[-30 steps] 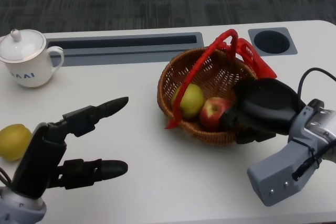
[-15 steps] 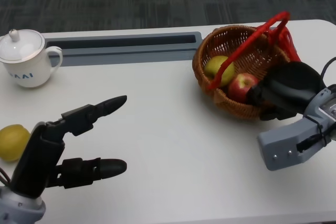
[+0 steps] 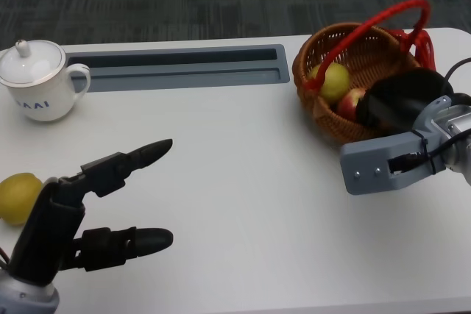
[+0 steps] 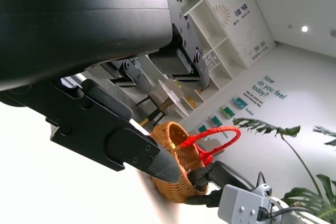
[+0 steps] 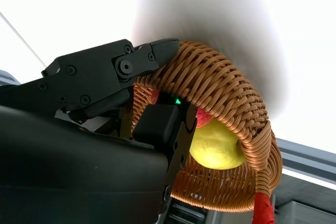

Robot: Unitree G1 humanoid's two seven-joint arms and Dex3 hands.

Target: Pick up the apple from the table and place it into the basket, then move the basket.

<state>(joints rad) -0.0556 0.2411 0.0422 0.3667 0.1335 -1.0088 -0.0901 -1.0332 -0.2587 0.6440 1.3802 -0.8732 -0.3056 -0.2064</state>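
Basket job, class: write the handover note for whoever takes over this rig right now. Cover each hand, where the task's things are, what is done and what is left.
Right hand: grips the near rim of the wicker basket, fingers over the edge.
Left hand: open, holds nothing, fingers spread above the table.
Red apple is in the basket beside a yellow-green fruit; the red handle stands up. The basket sits at the table's far right.
Done: apple placed in the basket.
Left: finish moving the basket, set it down, let go.
Also there: a white lidded cup at far left and a yellow fruit by the left hand, both untouched.
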